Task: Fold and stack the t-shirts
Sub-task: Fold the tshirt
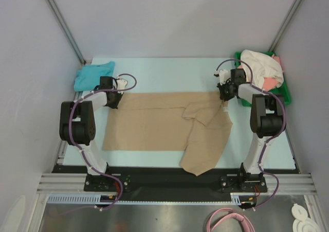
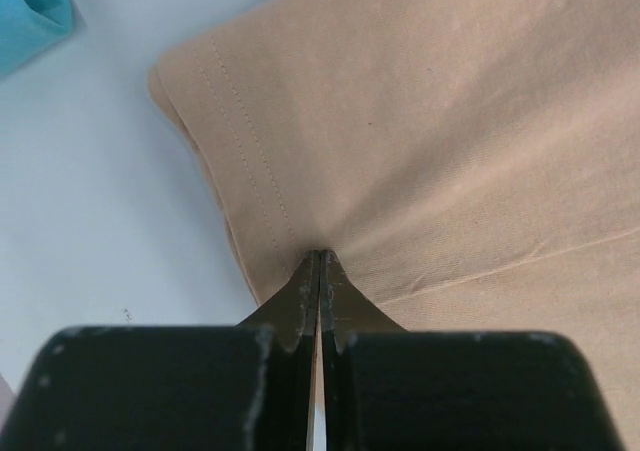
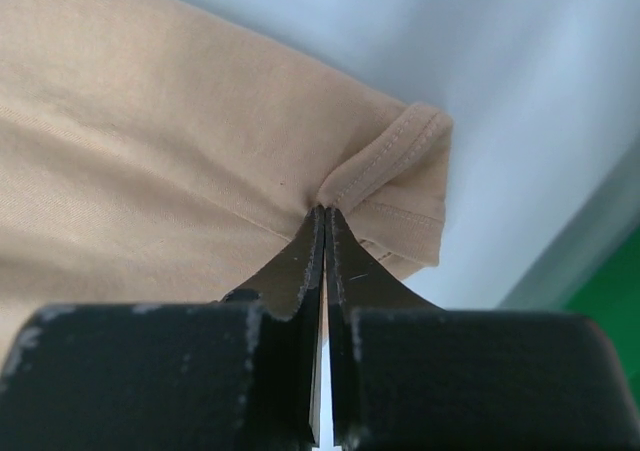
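Note:
The tan t-shirt (image 1: 164, 126) lies spread across the middle of the table, partly folded, with a flap hanging toward the front right. My left gripper (image 1: 116, 99) is shut on its far left corner, near the hem stitching (image 2: 250, 191). My right gripper (image 1: 224, 94) is shut on its far right corner, at a stitched edge (image 3: 385, 161). A teal-blue t-shirt (image 1: 93, 75) lies folded at the far left and shows in the left wrist view (image 2: 30, 16). A cream-white t-shirt (image 1: 259, 67) and a coral-pink one (image 1: 271, 83) lie in the tray.
A green plastic tray (image 1: 284, 95) stands at the far right, holding the cream and pink shirts; its edge shows in the right wrist view (image 3: 610, 311). Grey walls and metal posts close in the table. A pink cable coil (image 1: 229, 220) lies below the front rail.

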